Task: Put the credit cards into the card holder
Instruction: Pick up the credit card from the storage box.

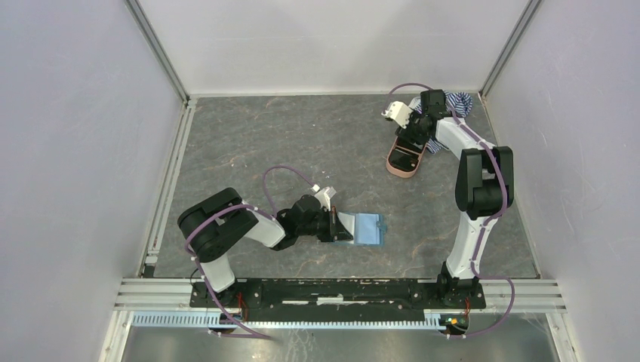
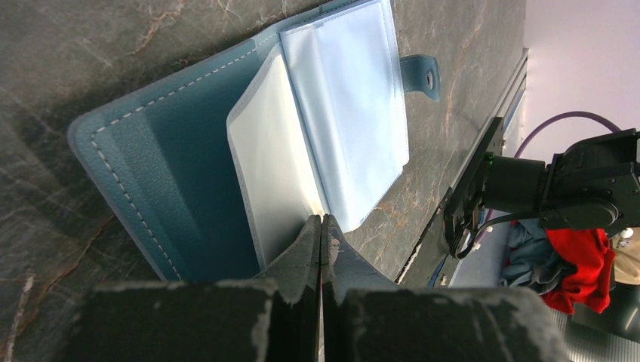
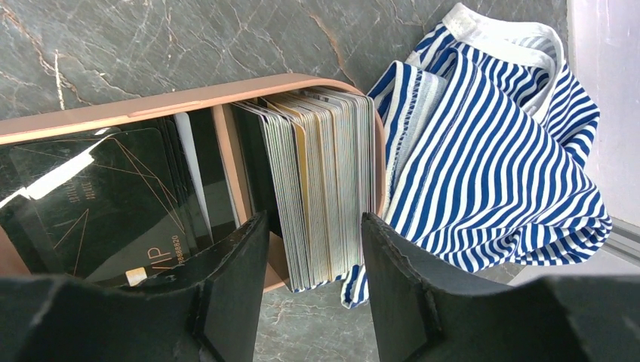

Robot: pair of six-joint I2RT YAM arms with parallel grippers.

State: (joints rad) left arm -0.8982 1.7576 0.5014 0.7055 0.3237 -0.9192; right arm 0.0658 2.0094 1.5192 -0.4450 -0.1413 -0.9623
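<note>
my left hand [image 2: 321, 235] clenched at card holder [image 2: 173, 151] sleeve edge, pinch unclear | my right hand [image 3: 313, 260] released over credit cards [image 3: 324, 181] in pink case [image 3: 113, 115] | striped cloth [image 3: 490, 158] touches case rim

You're facing a dark grey marbled tabletop [image 1: 302, 136], boxed by plain pale walls [image 1: 75, 151] and aluminium corner posts [image 1: 158, 49].

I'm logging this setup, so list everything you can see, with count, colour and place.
wallet: one, teal, open, table centre
cards: too many to count, silver, gold and black, in the case
case: one, pink, far right
cloth: one, blue-white striped, against the case
table: one, grey marbled
left arm: jaws shut on the wallet's clear sleeve
right arm: jaws open over the cards
</note>
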